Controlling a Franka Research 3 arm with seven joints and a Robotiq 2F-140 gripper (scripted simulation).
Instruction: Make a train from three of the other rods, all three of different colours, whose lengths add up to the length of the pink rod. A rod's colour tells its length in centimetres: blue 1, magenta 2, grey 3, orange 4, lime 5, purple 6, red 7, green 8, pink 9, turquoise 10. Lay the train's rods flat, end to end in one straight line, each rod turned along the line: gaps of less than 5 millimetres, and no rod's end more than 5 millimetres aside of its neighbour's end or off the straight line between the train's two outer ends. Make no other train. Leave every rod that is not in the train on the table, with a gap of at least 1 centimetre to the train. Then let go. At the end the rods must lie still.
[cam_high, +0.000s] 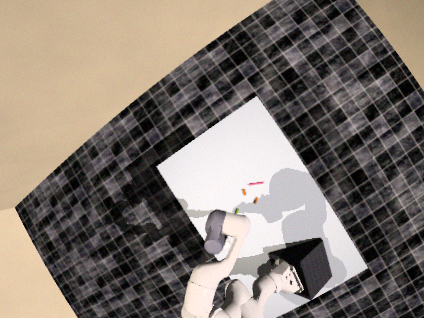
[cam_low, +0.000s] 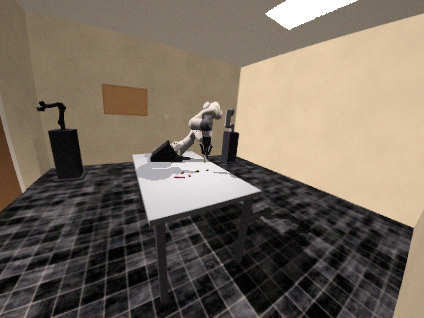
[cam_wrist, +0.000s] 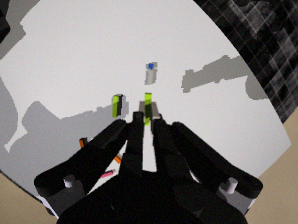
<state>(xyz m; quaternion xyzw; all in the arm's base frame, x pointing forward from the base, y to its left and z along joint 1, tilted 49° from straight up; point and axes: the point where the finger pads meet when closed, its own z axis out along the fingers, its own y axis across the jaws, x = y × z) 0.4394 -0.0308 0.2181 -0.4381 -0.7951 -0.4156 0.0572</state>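
The pincer (cam_low: 205, 153) (cam_wrist: 147, 109) is closed on a lime rod (cam_low: 204, 160) (cam_wrist: 148, 100) — above the table (cam_high: 220, 145) (cam_low: 200, 197) (cam_wrist: 200, 30). Farther out lie another lime rod (cam_high: 237, 211) (cam_low: 197, 171) (cam_wrist: 116, 106), two orange rods (cam_high: 255, 200) (cam_low: 182, 173) (cam_wrist: 83, 143) — and, farthest from the arm, the pink rod (cam_high: 255, 183) (cam_low: 179, 177) (cam_wrist: 107, 174).

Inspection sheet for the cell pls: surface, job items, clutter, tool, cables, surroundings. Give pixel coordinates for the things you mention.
Surface: white table (cam_high: 225, 145) (cam_low: 200, 200) (cam_wrist: 200, 35), shadows across it; no damage seen.
Job's things: pink rod (cam_high: 255, 183) (cam_low: 179, 177) (cam_wrist: 107, 174), two orange rods (cam_high: 244, 192) (cam_low: 189, 175) (cam_wrist: 117, 159) and a loose lime rod (cam_high: 237, 211) (cam_low: 197, 171) (cam_wrist: 116, 106) lie apart. Blue piece (cam_wrist: 150, 66) has grey beside it; rod or shadow, cannot tell. No finished train seen.
Clutter: black angular block (cam_high: 317, 265) (cam_low: 162, 151) near the arm.
Gripper: tool (cam_low: 205, 154) (cam_wrist: 147, 109) shut on a second lime rod (cam_wrist: 148, 100).
Cables: nothing seen.
Surroundings: dark tiled floor (cam_high: 125, 150) (cam_low: 110, 240); two further arms on black pedestals (cam_low: 67, 155); brown wall board (cam_low: 125, 100).
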